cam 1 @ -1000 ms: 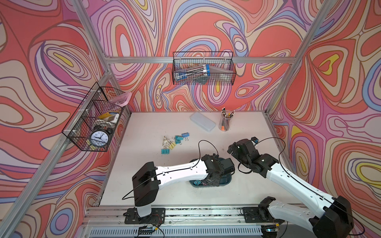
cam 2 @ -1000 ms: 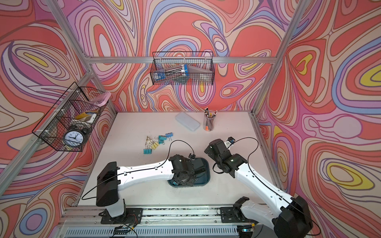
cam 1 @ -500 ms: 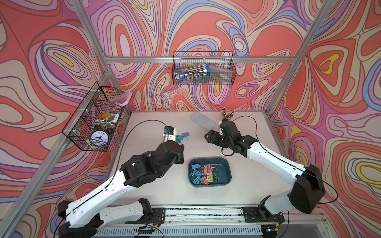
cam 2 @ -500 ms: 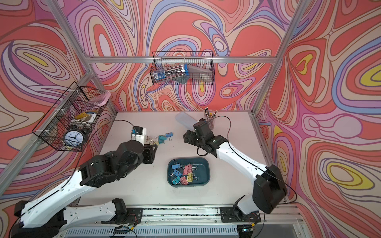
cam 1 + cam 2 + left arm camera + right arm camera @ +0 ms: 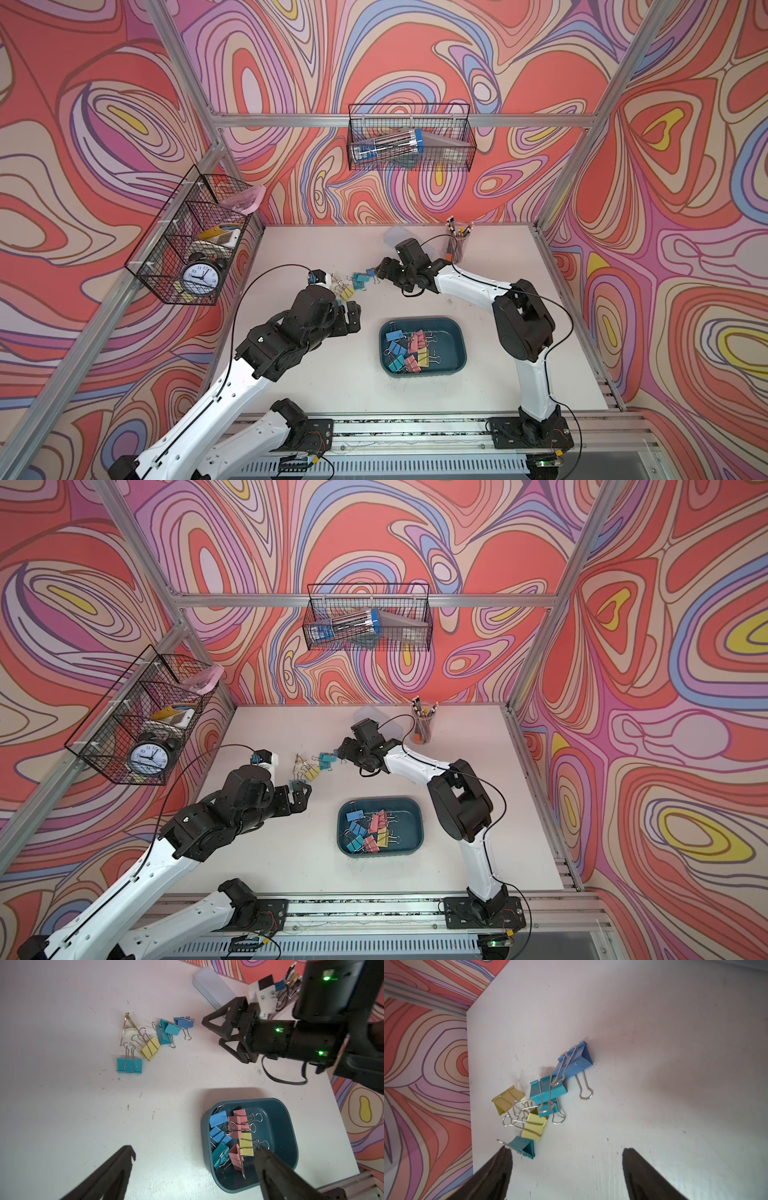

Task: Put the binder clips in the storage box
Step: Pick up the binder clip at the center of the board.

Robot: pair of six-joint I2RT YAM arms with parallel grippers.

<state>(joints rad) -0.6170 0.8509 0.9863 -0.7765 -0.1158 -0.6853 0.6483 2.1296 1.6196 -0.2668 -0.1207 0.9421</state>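
Lee: Both arms swung from box to loose clips on bench; left pincer and right pincer were apart, empty.
Mo: Others sat boxed. Looked light, stiff, slick; I'd pinch the body, not wires.

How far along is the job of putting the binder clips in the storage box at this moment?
Done: about seven binder clips lie in the storage box. In hand: nothing; the left gripper and the right gripper are both open and empty, and the right one faces the loose pile. Left: about six loose clips, partly tangled, on the table.
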